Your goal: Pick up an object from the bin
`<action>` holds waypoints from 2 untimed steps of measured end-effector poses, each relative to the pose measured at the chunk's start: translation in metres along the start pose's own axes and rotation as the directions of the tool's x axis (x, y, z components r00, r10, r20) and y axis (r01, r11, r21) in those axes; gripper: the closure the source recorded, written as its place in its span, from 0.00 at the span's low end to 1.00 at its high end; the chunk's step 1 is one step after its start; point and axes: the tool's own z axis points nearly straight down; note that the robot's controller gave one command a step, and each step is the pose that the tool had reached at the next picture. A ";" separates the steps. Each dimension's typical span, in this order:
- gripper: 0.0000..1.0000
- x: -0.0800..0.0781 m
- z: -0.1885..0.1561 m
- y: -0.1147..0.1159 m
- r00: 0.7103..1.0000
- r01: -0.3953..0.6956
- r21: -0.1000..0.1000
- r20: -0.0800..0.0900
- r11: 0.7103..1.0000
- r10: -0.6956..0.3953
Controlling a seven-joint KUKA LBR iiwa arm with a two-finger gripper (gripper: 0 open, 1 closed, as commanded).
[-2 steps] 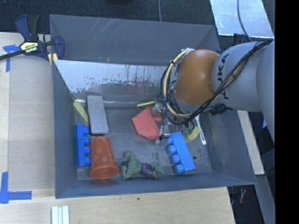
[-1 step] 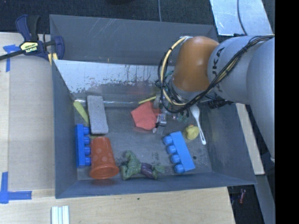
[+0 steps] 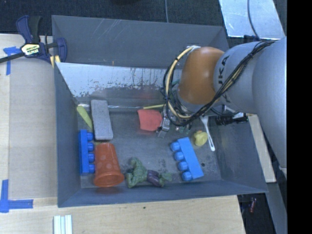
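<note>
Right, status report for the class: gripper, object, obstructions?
Gripper low in bin, right beside red squarish piece. Hold not confirmed. Blue studded brick and yellow lump close by.

Scuffed matt metal bin (image 3: 68, 130), glossy blue plastic brick (image 3: 186, 159), seemingly foam grey block (image 3: 101, 119)

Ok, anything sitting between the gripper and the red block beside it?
Nothing visible. The red squarish block lies right next to the gripper; the blue studded plastic brick lies off to the side.
</note>
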 end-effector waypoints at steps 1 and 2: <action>1.00 0.000 0.000 0.000 1.000 0.000 0.000 0.000 1.000 0.000; 1.00 0.004 -0.008 0.012 1.000 0.016 -0.001 0.005 1.000 -0.016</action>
